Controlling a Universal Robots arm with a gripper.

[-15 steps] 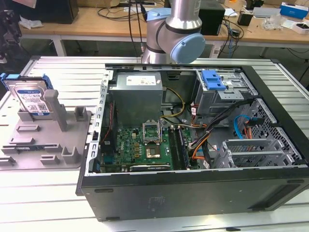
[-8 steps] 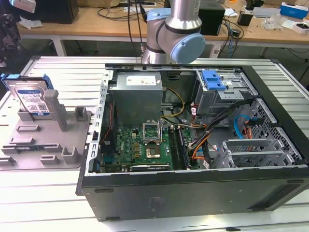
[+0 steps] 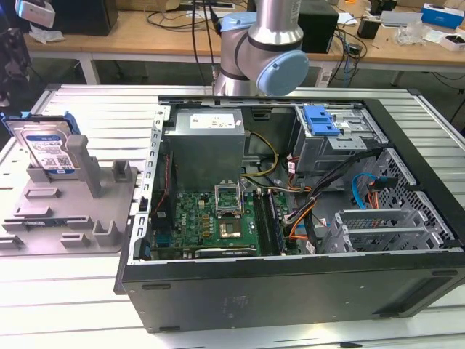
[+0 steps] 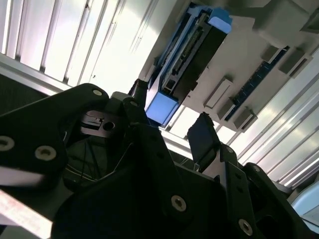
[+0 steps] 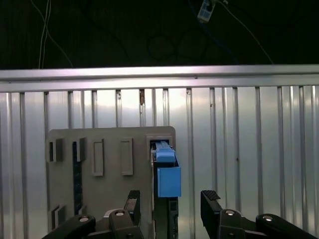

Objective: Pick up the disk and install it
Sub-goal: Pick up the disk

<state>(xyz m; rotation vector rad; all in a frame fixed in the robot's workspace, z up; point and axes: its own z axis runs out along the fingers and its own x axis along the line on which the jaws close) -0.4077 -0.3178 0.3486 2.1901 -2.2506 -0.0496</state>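
Robotics lab or electronics workshop, by the look. Robot arm (image 3: 265, 43) by an opened PC tower (image 3: 290, 298) on a ribbed aluminium table (image 3: 102, 102), grey fixture plate (image 3: 65, 218) alongside. Wooden workbenches (image 3: 145, 33) behind, strewn with cables (image 3: 347, 40) and boxes (image 3: 442, 14).

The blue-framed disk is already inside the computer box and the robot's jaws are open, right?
No. The disk stands in the grey holder outside the computer case, as the exterior view shows. The jaws of the gripper are open, yes.

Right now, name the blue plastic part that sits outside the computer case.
The one framing the disk, standing on the grey fixture; the ribbed blue latch sits inside the case.
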